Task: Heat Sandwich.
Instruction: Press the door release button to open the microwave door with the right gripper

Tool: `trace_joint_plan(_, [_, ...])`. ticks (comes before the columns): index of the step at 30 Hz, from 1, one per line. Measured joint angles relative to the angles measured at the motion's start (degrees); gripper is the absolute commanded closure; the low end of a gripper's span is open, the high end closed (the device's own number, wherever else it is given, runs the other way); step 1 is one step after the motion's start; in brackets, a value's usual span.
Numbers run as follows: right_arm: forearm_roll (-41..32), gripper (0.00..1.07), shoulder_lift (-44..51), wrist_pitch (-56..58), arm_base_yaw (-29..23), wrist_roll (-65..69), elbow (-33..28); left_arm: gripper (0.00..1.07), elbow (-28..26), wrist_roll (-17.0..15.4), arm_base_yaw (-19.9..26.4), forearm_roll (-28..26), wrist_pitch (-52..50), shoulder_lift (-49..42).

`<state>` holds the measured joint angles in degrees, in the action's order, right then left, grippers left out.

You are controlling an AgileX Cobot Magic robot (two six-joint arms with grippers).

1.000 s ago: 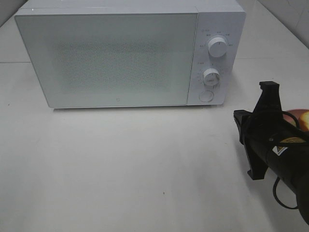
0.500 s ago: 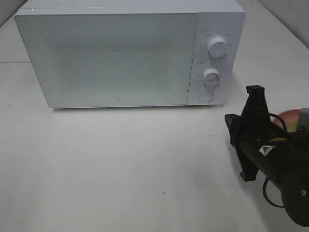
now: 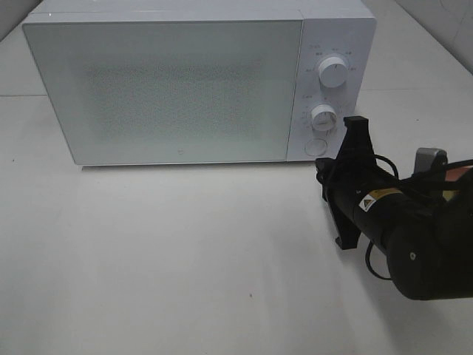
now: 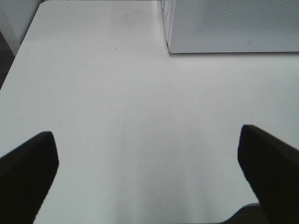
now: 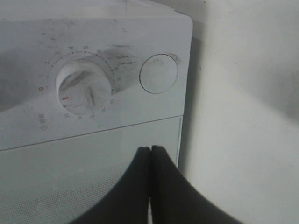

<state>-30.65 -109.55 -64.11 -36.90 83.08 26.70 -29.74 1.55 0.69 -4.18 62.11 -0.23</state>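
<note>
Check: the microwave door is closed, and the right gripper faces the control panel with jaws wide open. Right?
Only the jaws are wrong: the right wrist view shows the right gripper shut. The microwave door is closed; the gripper faces the control panel.

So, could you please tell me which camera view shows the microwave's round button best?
The right wrist view: the round button is large and unobstructed. Exterior high shows it small; left wrist shows only a corner of the microwave.
</note>
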Motion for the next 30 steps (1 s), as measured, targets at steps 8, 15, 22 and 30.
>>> trace_joint_plan(8, [4.2, 1.07, -2.8, 2.3, 4.5, 0.1, 4.4, 0.07, 0.0, 0.0, 0.0, 0.0, 0.0, 0.0])
trace_joint_plan(15, [6.1, 1.07, -5.2, 6.9, 8.0, 0.1, 8.1, 0.07, 0.0, 0.0, 0.0, 0.0, 0.0, 0.0])
trace_joint_plan(22, [7.8, 1.07, -7.6, 11.0, 10.0, 0.9, 12.7, 0.07, 0.0, 0.0, 0.0, 0.0, 0.0, 0.0])
trace_joint_plan(30, [8.5, 1.07, -10.3, 12.1, 11.6, 1.0, 16.7, 0.07, 0.0, 0.0, 0.0, 0.0, 0.0, 0.0])
